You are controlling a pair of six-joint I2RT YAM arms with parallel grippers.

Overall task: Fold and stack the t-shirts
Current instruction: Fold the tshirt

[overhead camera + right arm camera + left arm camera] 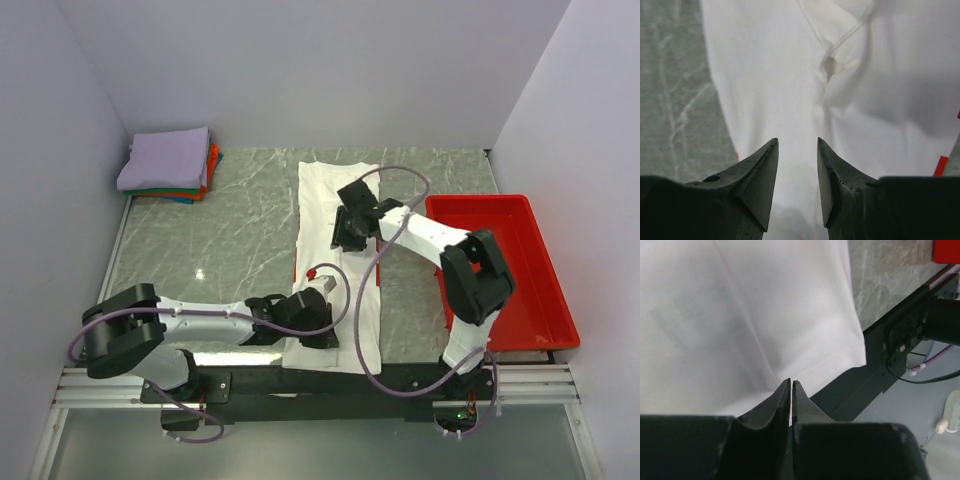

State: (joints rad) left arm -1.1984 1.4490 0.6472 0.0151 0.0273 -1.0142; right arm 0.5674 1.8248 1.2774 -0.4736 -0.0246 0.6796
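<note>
A white t-shirt [335,200] lies folded into a long strip down the middle of the table, with slivers of red print at its edges. My left gripper [318,335] sits at its near hem. In the left wrist view that gripper [791,381] is shut, and a crease in the cloth [765,305] runs into its tips. My right gripper [345,238] hovers over the strip's middle. In the right wrist view it [797,141] stands open above the rumpled cloth [770,75], holding nothing. A stack of folded t-shirts [165,160], lavender on top, rests at the far left corner.
A red plastic tray [510,270] stands at the right, beside the right arm. The black mounting rail [890,340] runs along the near table edge just past the hem. White walls close in the table on three sides.
</note>
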